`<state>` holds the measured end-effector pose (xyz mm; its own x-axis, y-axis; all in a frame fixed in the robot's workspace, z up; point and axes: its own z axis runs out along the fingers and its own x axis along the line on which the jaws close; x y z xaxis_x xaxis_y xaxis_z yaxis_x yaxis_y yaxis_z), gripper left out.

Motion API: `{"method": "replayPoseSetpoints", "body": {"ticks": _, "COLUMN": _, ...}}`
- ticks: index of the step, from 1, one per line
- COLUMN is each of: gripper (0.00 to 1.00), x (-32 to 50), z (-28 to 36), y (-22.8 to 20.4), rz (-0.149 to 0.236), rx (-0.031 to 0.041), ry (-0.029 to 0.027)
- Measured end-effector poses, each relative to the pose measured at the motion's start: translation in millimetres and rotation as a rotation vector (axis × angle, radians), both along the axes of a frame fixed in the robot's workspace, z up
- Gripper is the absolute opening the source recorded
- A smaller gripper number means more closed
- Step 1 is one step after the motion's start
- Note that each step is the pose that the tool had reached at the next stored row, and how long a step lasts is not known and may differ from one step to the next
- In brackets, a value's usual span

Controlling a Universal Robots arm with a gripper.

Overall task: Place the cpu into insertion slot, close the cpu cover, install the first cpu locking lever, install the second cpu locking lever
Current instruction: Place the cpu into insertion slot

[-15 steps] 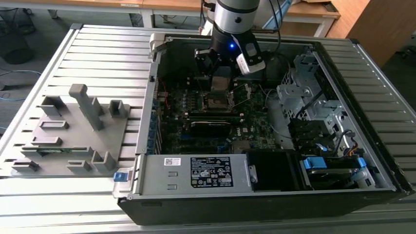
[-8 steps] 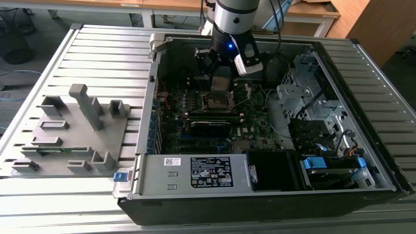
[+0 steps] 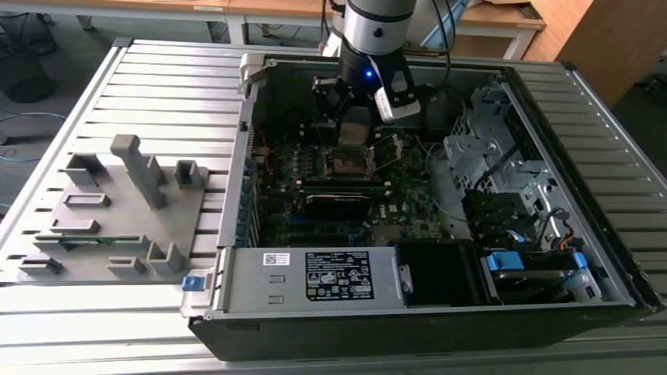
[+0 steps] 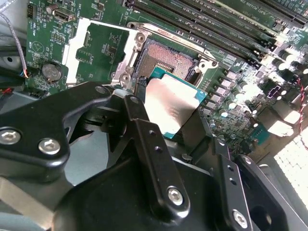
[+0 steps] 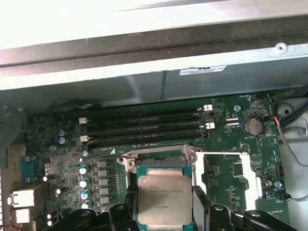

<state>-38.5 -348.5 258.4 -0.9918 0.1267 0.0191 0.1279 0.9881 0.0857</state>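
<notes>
My gripper [image 4: 168, 109] is shut on the cpu [image 4: 172, 102], a flat square chip with a silvery top, pinched by two opposite edges. In the first wrist view the cpu [image 5: 164, 198] hangs between the black fingers [image 5: 129, 204], partly covering the insertion slot [image 5: 159, 158]. That dark square socket [image 4: 169, 57] with its metal rim lies open just beyond the chip. The cpu cover [image 4: 77, 45], a thin silvery frame, is flipped open beside the socket, with green board showing through its window. From the exterior view, the gripper [image 3: 354, 131] hovers over the insertion slot [image 3: 349, 162] inside the computer case.
Long black memory slots [image 5: 144, 127] run beside the socket. A coin battery [image 5: 252, 126] sits past the open cover [image 5: 250, 175]. The case walls, a drive cage with cables [image 3: 501, 172] and a power supply [image 3: 333, 273] ring the board. A grey fixture plate [image 3: 115, 211] lies at the exterior view's left.
</notes>
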Motion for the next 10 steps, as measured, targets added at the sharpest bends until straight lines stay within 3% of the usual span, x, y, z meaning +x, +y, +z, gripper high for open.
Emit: {"method": "replayPoseSetpoints", "body": {"ticks": 10, "gripper": 0.54, "x": 0.0, "z": -2.8, "y": 0.0, "rz": -0.168, "rx": 0.0002, "ry": 0.0}}
